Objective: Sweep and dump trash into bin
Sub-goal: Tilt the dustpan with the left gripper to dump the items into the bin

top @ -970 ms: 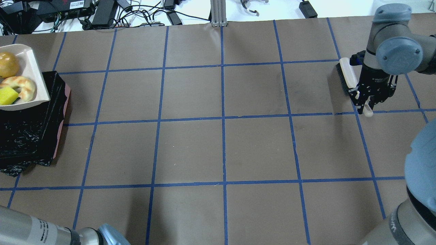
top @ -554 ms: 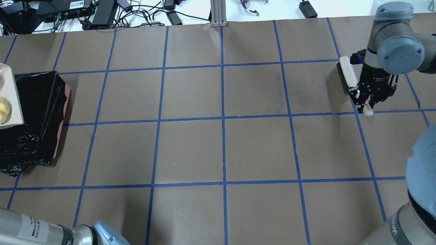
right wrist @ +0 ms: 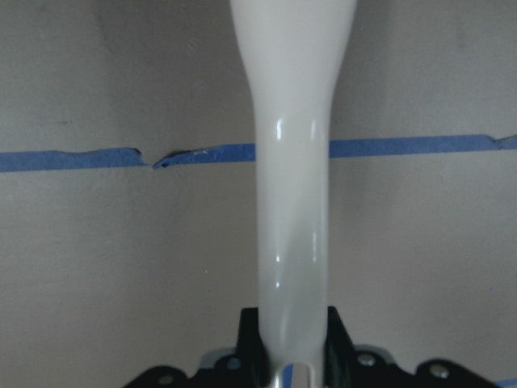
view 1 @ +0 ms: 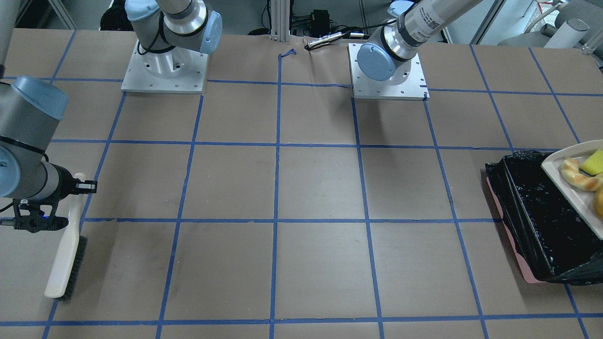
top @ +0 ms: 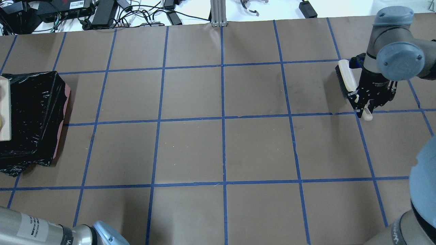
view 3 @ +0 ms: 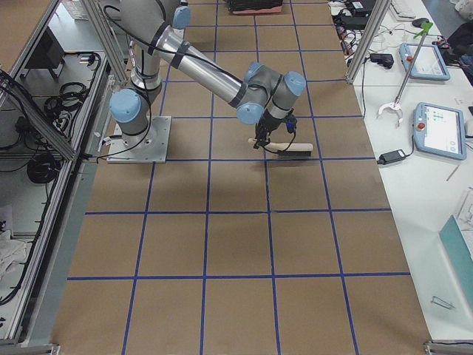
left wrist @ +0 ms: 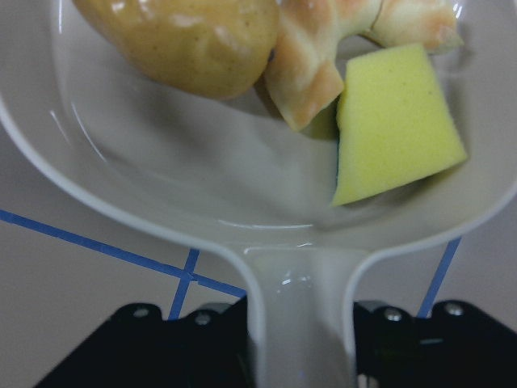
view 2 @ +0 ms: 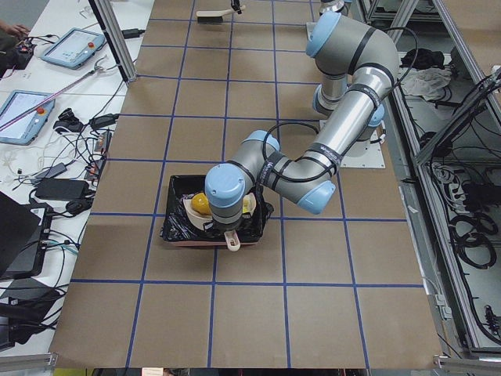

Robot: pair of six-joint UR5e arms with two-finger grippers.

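- Left gripper (left wrist: 299,327): clamped on the handle of the beige dustpan (left wrist: 202,186); the handle runs straight between the two black fingers.
- Dustpan is held over the bin (view 1: 532,207), at the table's end on the robot's left. In the front-facing view its rim overlaps the bin's outer half; in the left side view the pan sits inside the bin's outline.
- Trash, all three pieces inside the dustpan, bunched at the end away from the handle: yellow sponge (left wrist: 396,121), tan pastry (left wrist: 315,65) touching it, and golden-brown lump (left wrist: 186,32) against the pastry's other side.
- Bin: pink, rectangular, lined with a crinkly black bag. None of the trash can be seen inside it.
- Right gripper (top: 366,102): closed narrow on the pale handle of the brush (top: 345,76), far across the table (top: 259,146) from the bin.
- Brush lies low along the brown paper, black bristles turned sideways toward the table's middle. The handle crosses a blue tape line, its tip poking out past the fingers.
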